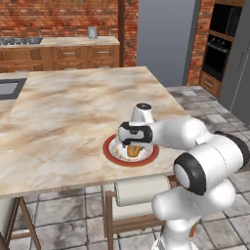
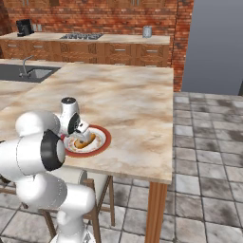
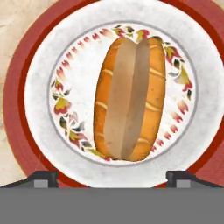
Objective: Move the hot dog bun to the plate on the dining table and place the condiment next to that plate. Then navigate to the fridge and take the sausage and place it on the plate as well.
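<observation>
The hot dog bun (image 3: 130,98) lies lengthwise in the middle of the red-rimmed plate (image 3: 13,96), with its split side up. My gripper (image 3: 111,177) hovers just above it, open, with its fingertips (image 3: 43,177) wide apart and nothing between them. In the left base view the gripper (image 1: 132,144) points down over the bun (image 1: 132,152) and plate (image 1: 106,149), near the front edge of the dining table (image 1: 73,107). The right base view shows the gripper (image 2: 81,135), bun (image 2: 85,141) and plate (image 2: 105,137) on the table (image 2: 133,99). The condiment and sausage are out of view. The grey fridge (image 1: 163,34) stands at the far right, beside the oven.
A chair (image 1: 139,193) is tucked under the table right below the plate. A sink (image 2: 28,73) lies at the table's far left. A wooden counter with a stove (image 2: 80,36) runs along the brick wall. A black oven (image 1: 217,49) stands at the right.
</observation>
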{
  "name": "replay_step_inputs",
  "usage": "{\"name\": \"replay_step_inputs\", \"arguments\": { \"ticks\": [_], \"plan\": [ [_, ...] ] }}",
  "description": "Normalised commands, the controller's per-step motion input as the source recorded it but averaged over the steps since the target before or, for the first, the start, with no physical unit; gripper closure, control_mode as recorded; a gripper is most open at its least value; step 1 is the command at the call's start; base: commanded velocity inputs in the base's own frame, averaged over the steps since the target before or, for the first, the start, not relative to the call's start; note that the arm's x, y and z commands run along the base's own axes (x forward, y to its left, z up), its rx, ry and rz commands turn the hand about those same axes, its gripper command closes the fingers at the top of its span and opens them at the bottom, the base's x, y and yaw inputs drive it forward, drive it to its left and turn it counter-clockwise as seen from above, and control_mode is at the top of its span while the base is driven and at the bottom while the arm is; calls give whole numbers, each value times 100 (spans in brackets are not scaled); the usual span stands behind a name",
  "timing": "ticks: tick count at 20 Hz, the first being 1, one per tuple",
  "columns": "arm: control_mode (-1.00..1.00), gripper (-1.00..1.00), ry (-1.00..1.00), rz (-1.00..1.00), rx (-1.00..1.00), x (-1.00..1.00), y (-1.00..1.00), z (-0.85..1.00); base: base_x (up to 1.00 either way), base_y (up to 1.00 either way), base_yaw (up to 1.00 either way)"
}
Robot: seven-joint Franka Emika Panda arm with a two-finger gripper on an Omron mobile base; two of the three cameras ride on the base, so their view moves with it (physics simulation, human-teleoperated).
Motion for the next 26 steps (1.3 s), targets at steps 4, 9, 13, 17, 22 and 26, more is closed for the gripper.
{"name": "replay_step_inputs", "arguments": {
  "ticks": [4, 9, 13, 17, 22, 26],
  "plan": [
    [-100, -100, -21, -1, 0, -71, -3, 82, 0, 0, 0],
    [-100, -100, -3, -1, 0, -49, -21, 100, 0, 0, 0],
    [-100, -100, -1, 0, 0, -51, -26, 99, 0, 0, 0],
    [-100, -100, 0, 0, 0, -63, -24, 81, 0, 0, 0],
    [-100, -100, 0, 0, 0, -62, -26, 43, 0, 0, 0],
    [-100, -100, -1, 0, 0, -69, -27, 28, 0, 0, 0]
  ]
}}
